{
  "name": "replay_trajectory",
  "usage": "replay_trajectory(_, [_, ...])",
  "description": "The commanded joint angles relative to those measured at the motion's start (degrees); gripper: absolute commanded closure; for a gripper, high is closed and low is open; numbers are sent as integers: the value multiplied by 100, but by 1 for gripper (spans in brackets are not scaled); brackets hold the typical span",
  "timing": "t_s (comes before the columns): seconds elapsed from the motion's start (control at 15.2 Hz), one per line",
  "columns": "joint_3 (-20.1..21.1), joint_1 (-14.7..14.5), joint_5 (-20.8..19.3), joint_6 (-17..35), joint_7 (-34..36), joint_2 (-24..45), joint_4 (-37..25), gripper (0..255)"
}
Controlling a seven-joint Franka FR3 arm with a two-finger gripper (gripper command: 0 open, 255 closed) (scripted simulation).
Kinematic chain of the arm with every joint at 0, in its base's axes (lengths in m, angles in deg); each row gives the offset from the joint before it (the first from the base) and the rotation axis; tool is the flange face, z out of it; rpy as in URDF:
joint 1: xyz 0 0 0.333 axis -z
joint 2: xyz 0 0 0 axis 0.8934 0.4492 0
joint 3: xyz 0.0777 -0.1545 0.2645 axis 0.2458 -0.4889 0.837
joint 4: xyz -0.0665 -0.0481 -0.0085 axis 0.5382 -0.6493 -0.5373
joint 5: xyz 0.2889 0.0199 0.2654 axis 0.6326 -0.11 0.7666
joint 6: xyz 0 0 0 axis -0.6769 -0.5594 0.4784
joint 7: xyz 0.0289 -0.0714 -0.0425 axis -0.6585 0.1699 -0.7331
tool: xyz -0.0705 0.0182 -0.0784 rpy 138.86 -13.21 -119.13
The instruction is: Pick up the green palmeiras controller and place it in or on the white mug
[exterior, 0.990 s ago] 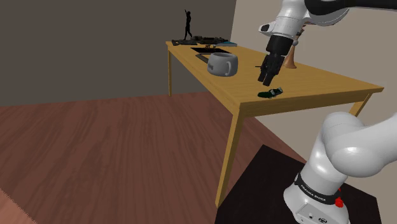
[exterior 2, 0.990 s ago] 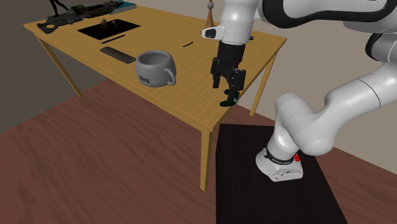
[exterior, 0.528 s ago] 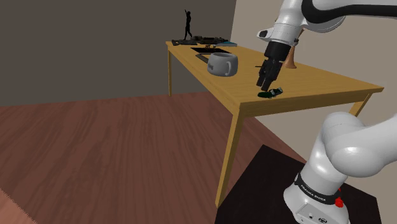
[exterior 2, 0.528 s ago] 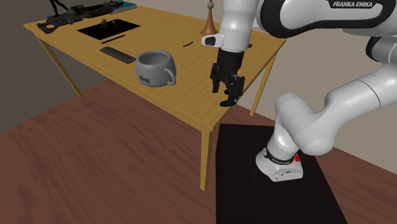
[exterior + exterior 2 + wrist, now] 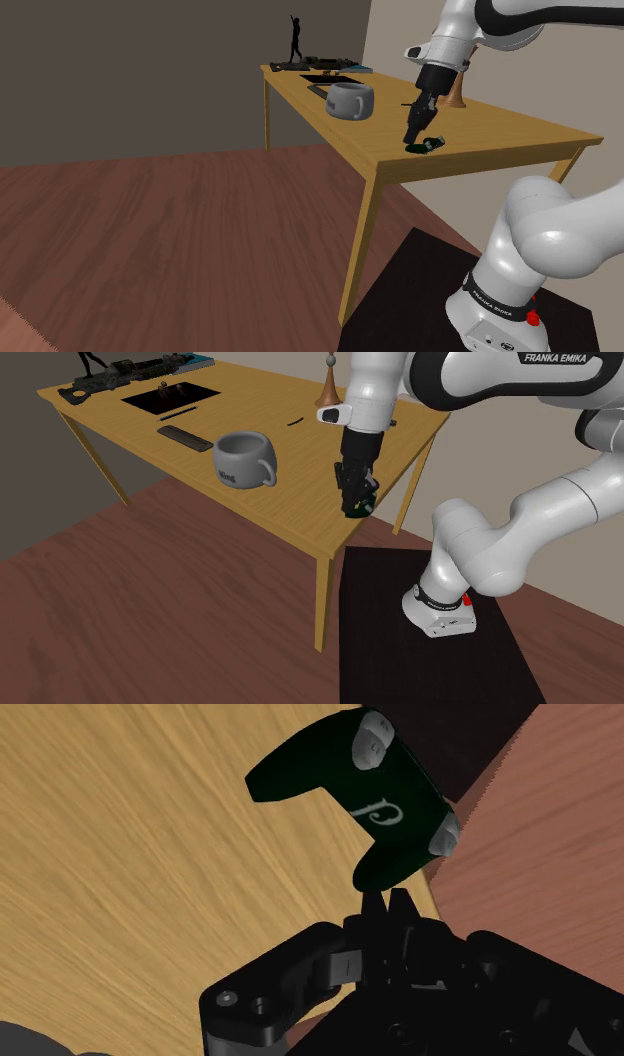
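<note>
White Franka arm (image 5: 520, 522) of glossy, rounded segments is showing dark joints, white "FRANKA EMIKA" lettering (image 5: 557, 359), an all-black gripper (image 5: 357, 508), and a red button (image 5: 465, 599) on its dark-banded base (image 5: 438, 616).

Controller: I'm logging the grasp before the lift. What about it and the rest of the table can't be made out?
Controller, shoulder view: too small for detail, partly behind the arm.
Controller, second exterior view: nearly all behind the arm.
Mug lettering, second exterior view: too small to read.
Dark items at the table's far end: too small to name.
</note>
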Motion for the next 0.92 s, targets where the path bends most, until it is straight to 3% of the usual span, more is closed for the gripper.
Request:
replay_trajectory(0.0, [-5,4,-10,-13,-1,3,18,255])
replay_trajectory(0.26, [0,0,0,4,-1,0,-1,255])
replay_trajectory(0.33, [0,0,1,4,-1,0,-1,0])
replay_trajectory(0.66, [129,-1142,-1767,-963,-3350,-1312,142,0])
replay_trajectory(0.86, [58,-1118,-1833,-781,-3337,-1392,402,0])
